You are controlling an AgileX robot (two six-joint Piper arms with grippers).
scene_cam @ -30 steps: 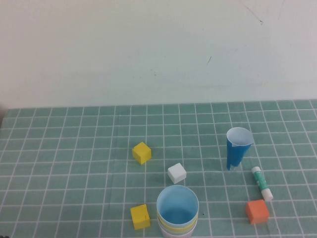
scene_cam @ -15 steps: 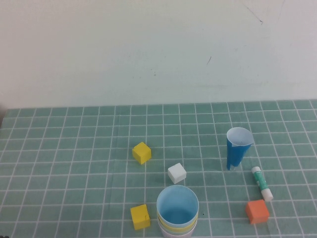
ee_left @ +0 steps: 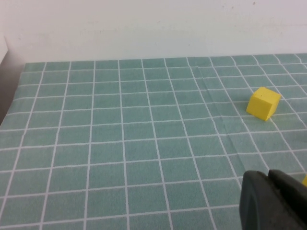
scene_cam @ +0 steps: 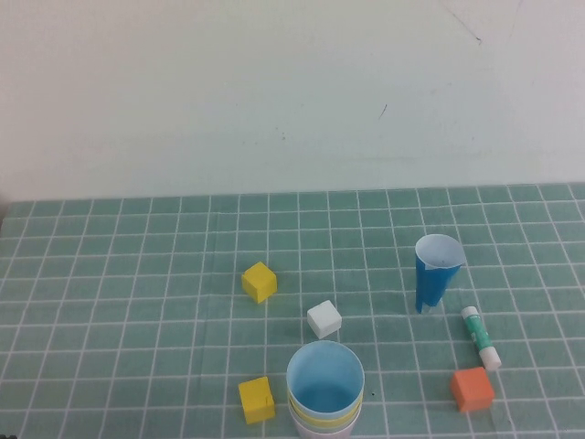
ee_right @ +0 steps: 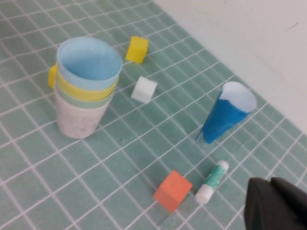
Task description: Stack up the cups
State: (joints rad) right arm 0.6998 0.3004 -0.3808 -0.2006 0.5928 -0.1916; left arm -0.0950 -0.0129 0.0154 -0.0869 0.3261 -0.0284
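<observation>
The cups [scene_cam: 324, 395] stand nested in one stack, light blue on top, at six o'clock on the counter [scene_cam: 137, 302]. The left hand [ee_left: 274, 201] and right hand [ee_right: 276, 207] are both closed on nothing, apart from the stack.

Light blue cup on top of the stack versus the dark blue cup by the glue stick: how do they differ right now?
The light blue cup is wide and pale inside; the dark blue cup is narrow, tapered, with a white interior. The light blue cup sits nested atop the yellow, green and pink cups; the dark blue cup stands alone on the mat, beside the glue stick. Both are upright, mouths open upward, and untouched by either tool.
</observation>
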